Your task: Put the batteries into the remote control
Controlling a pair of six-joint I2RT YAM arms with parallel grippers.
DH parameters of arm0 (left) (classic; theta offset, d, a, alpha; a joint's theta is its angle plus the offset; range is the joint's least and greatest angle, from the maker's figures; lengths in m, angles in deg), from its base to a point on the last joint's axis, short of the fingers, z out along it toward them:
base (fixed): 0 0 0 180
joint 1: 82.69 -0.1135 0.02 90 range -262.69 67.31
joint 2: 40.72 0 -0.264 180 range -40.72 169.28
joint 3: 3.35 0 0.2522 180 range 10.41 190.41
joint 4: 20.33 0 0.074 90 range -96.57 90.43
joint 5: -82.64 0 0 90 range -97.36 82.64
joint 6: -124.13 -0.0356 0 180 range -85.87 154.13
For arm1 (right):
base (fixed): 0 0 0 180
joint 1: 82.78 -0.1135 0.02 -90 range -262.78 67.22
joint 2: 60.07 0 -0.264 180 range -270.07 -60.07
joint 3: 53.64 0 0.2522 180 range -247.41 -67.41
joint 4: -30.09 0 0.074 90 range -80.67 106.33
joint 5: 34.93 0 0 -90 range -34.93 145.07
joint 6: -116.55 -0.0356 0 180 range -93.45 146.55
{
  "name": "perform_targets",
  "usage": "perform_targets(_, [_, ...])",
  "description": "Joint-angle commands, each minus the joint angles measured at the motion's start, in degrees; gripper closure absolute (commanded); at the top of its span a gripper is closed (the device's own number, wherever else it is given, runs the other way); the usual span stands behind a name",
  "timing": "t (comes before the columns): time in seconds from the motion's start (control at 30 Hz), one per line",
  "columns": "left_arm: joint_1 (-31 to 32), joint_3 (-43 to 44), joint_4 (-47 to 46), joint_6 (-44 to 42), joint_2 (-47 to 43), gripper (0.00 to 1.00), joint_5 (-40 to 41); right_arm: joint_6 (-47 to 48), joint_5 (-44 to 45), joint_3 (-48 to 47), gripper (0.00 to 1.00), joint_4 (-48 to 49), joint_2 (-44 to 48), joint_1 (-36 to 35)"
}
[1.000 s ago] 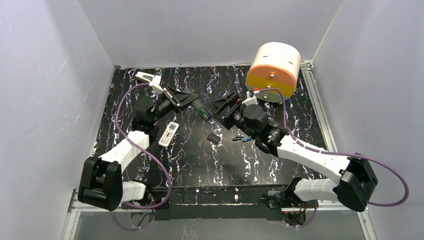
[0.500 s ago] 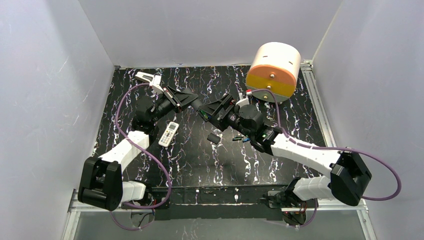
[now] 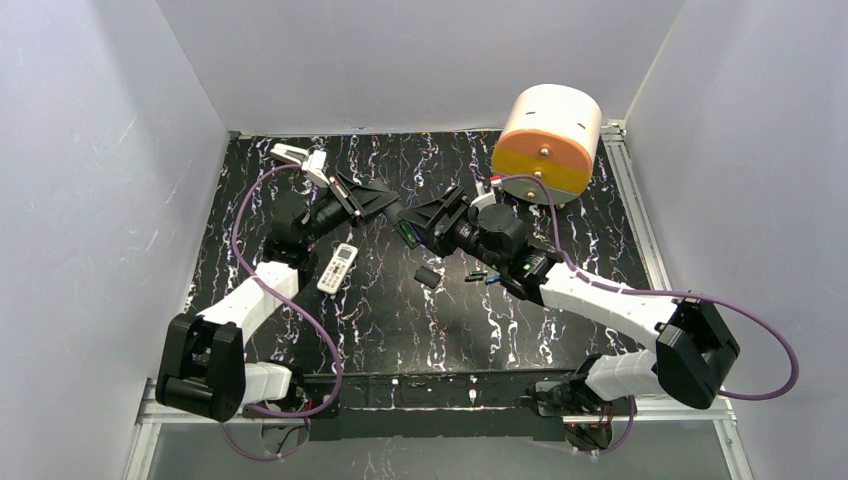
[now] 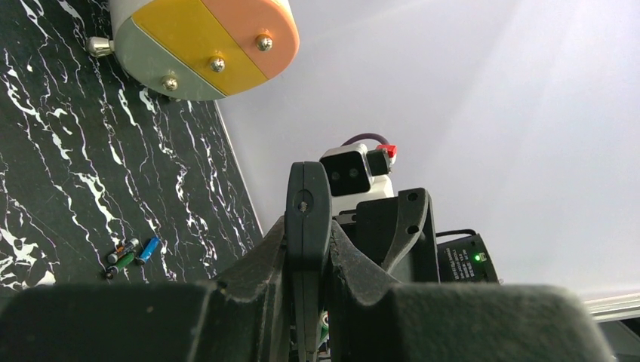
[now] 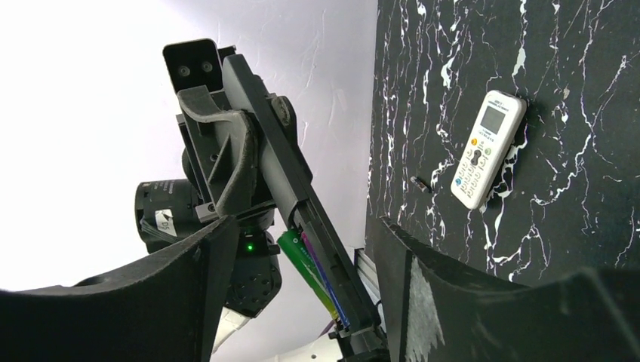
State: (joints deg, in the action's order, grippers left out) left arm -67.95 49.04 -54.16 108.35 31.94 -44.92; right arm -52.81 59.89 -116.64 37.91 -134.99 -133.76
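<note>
Our left gripper [image 4: 307, 240] is clamped on the long flat black remote control, holding it off the table [image 3: 380, 330] and tilted towards the other arm. We judge this is to present its lower end for work. A green battery [image 5: 302, 260] lies along that end with a purple sliver beside it, and we cannot tell whether it is seated. Our right gripper [image 5: 306, 226] is empty, its fingers spread wide on either side of the black remote without touching it, seemingly lined up to press there. The white remote control [image 5: 489, 148] lies face up on the table near the left arm. The loose batteries [image 4: 130, 253], green and blue, sit clustered well apart from it, and we judge the loading of the black remote already begun
</note>
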Motion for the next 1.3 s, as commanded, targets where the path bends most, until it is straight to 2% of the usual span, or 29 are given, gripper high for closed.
perform_targets(0.0, [-0.1, 1.1, -2.2, -0.8, -1.7, 1.00, -1.3, 0.5, -3.5, -2.9, 0.28, 2.2, -0.9, 0.6])
perform_targets(0.1, [-0.1, 1.5, -2.2, -0.8, -1.7, 1.00, -1.2, 1.4, -4.4, -3.2, 0.30, 2.1, -1.3, 0.6])
perform_targets(0.37, [-0.1, 1.6, -2.2, -0.5, -2.1, 1.00, -0.7, 1.2, -6.5, -2.3, 0.50, 2.3, -1.7, 0.7])
perform_targets(0.5, [-0.1, 2.0, -2.2, 1.0, -2.2, 1.00, -0.5, 2.0, -7.7, -0.6, 0.61, 5.5, -1.6, 0.7])
perform_targets(0.67, [-0.1, 2.7, -2.2, 3.3, -1.6, 1.00, -1.4, 2.6, -8.2, 1.3, 0.65, 7.3, -1.3, 0.6])
perform_targets(0.7, [-0.1, 2.5, -2.2, 3.3, -1.7, 1.00, -1.5, 3.0, -8.3, 1.3, 0.64, 7.4, -1.4, 0.7])
perform_targets(0.73, [-0.1, 2.4, -2.2, 3.0, -1.8, 1.00, -1.5, 3.5, -8.4, 1.1, 0.58, 7.6, -1.3, 0.7])
perform_targets(0.8, [-0.1, 2.0, -2.2, 3.0, -1.9, 1.00, -1.6, 4.7, -7.9, 1.2, 0.33, 8.3, -0.3, 0.7])
perform_targets(0.83, [-0.1, 1.7, -2.2, 2.9, -1.9, 1.00, -1.6, 5.6, -7.6, 1.4, 0.24, 9.2, 0.3, 0.8])
perform_targets(0.9, [-0.1, 1.5, -2.2, 2.6, -1.8, 1.00, -1.7, 7.3, -7.9, 2.1, 0.14, 10.7, 1.6, 1.2])
perform_targets(1.07, [-1.2, 0.4, 0.9, -1.9, -3.2, 1.00, -1.1, 16.4, -10.7, 4.4, 0.14, 7.9, 6.6, 4.3])
perform_targets(1.17, [-2.8, -0.8, 6.0, -6.6, -5.8, 1.00, 0.2, 25.1, -10.6, 3.6, 0.15, -1.3, 10.9, 7.6])
perform_targets(1.27, [-4.5, -2.4, 14.2, -11.8, -9.9, 1.00, 3.7, 36.5, -7.8, -0.8, 0.15, -16.0, 12.6, 9.7])
